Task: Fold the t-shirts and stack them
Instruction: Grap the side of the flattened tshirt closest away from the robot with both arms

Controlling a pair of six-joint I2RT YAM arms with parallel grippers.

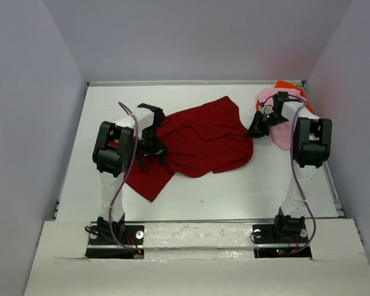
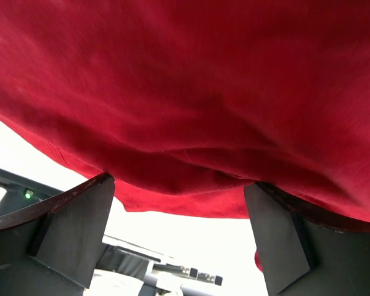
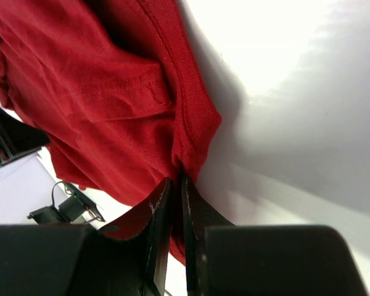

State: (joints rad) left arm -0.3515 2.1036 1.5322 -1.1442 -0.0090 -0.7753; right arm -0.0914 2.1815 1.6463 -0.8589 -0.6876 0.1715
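Observation:
The dark red t-shirt lies crumpled and partly spread in the middle of the white table. My left gripper is at its left edge. In the left wrist view the left gripper is open, jaws wide apart, with the red cloth over the fingertips. My right gripper is at the shirt's right edge. In the right wrist view it is shut on a fold of the red hem. The light pink t-shirt lies bunched at the back right, partly under the right arm, with the bright orange t-shirt behind it.
Grey walls enclose the table at the left, back and right. A raised rail runs along the table's right edge. The two arm bases stand at the near edge.

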